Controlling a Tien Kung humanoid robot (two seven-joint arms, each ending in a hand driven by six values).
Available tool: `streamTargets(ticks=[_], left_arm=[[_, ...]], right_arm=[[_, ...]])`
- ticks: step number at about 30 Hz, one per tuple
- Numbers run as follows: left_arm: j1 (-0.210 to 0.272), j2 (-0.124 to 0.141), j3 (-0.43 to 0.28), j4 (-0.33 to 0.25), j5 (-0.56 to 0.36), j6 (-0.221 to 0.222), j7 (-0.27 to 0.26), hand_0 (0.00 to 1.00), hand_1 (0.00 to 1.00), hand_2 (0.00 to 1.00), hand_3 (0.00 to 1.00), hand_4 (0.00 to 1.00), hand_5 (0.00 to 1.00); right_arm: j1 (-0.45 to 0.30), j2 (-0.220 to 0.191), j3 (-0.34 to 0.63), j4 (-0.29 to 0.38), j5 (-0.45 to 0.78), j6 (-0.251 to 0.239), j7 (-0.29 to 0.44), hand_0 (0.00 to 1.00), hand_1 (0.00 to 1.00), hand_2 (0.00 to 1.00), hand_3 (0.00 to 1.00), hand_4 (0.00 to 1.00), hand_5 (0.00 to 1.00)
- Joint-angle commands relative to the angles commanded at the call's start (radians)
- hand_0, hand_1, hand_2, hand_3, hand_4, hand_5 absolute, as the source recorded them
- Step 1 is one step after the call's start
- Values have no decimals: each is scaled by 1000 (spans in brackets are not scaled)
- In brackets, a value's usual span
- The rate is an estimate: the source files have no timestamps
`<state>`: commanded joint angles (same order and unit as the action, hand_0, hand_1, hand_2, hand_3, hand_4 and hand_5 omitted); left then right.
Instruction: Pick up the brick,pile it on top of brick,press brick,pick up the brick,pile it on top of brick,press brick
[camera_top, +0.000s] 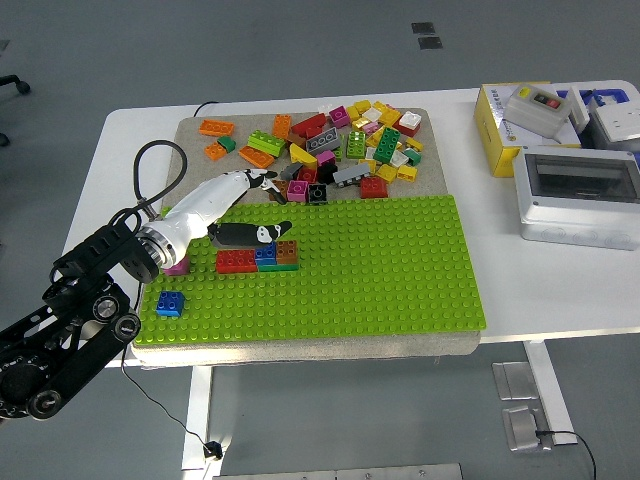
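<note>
**A:** On top of the white table (520, 285): what's the layout?

**B:** Beige mat (190, 150) with a green studded baseplate (400, 265) over its near half. Loose brick pile (340, 145) on the far bare part of the mat, mixed colours; a few orange bricks (218, 128) lie apart to the left of the pile. Grey floor all round, cable trailing under the table.

**A:** Built bricks?

**B:** Short row on the plate's left part: red brick (236, 261), blue brick (266, 255), brown brick (287, 252), touching side by side. A separate small blue brick (169, 303) sits near the plate's front-left corner.

**A:** Left hand?

**B:** Left hand (245, 210) is above the plate, just behind the row, not touching it. Fingers loosely spread, nothing in them. Thumb points towards the brown brick, upper fingers reach towards the pile's near edge.

**A:** Right side?

**B:** Right arm not visible. Yellow box (500, 135) and a grey enclosure (580, 200) stand at the table's right end.
</note>
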<state>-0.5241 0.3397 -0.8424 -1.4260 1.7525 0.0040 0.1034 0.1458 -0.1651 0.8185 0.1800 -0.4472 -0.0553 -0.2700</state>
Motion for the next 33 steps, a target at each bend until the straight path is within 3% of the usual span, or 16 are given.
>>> streamTargets(ticks=[7,16,22,27,30,31,33], left_arm=[[-20,16,-6,11,2,27,-43,998,875,847,714,669,358],[-37,49,-4,10,8,37,-57,992,864,838,741,690,379],[17,66,-66,12,7,54,-75,987,859,833,744,679,370],[101,94,-151,20,10,74,-95,983,855,829,748,657,345],[130,115,-164,40,20,83,-99,983,855,829,748,657,345],[135,124,-158,51,29,88,-99,998,898,881,759,537,183],[136,141,-133,76,60,98,-92,998,898,881,759,537,183]], right_arm=[[-5,6,22,0,1,-5,3,701,643,639,802,658,998],[-9,11,47,0,-17,-8,2,702,646,639,804,659,998],[-8,12,57,0,-57,-8,-14,702,644,638,802,659,998],[-6,13,83,0,-116,-5,-37,703,645,639,804,658,998],[-4,13,99,0,-144,-4,-48,703,645,639,804,658,998],[-3,14,106,0,-156,-4,-52,703,646,641,804,658,998],[0,14,123,0,-185,-2,-62,703,646,641,804,658,998]])
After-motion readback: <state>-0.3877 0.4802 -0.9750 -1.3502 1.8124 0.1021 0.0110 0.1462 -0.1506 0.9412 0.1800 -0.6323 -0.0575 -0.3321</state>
